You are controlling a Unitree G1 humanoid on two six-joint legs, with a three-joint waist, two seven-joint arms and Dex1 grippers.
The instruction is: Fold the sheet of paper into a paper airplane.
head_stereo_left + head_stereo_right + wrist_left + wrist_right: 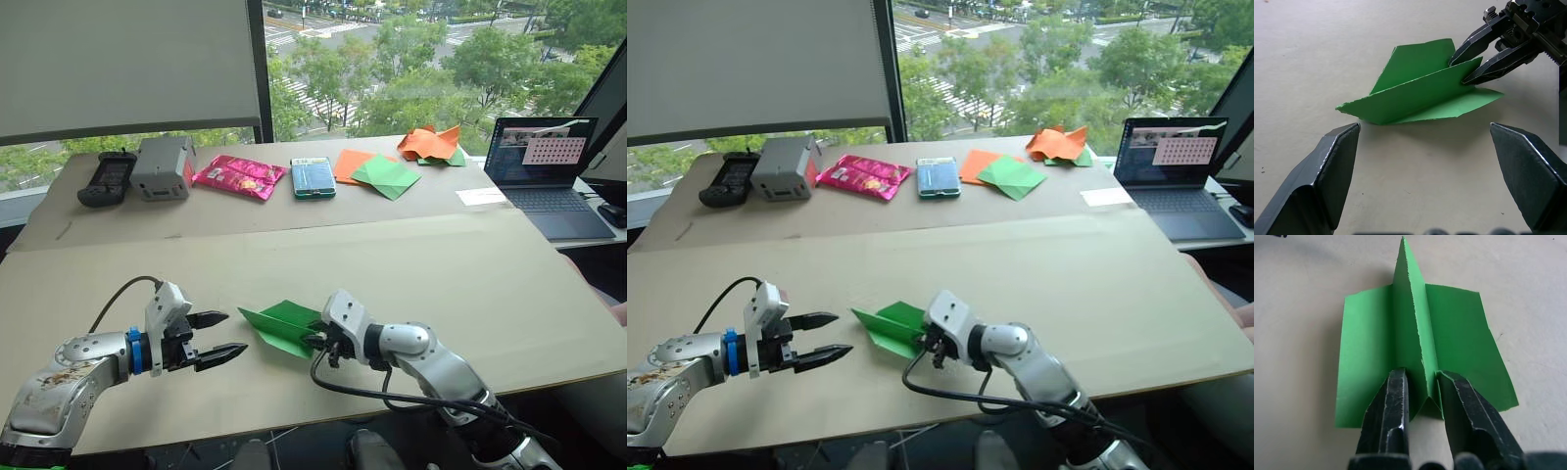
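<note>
The bright green sheet of paper stands folded as a paper airplane (279,325) near the table's front edge, nose toward my left gripper, two wings flat and a centre fin upright. My right gripper (1420,377) is closing on the tail end of that fin (1420,95), its fingers (1484,39) slightly apart on both sides. My left gripper (233,334) is open just short of the nose, touching nothing, its fingertips (1342,142) spread narrower than the plane.
On the far board lie a black device (106,178), a grey box (162,166), a pink packet (239,176), a teal pack (313,177), flat orange and green sheets (377,168) and crumpled orange paper (429,143). A laptop (544,162) stands at the right.
</note>
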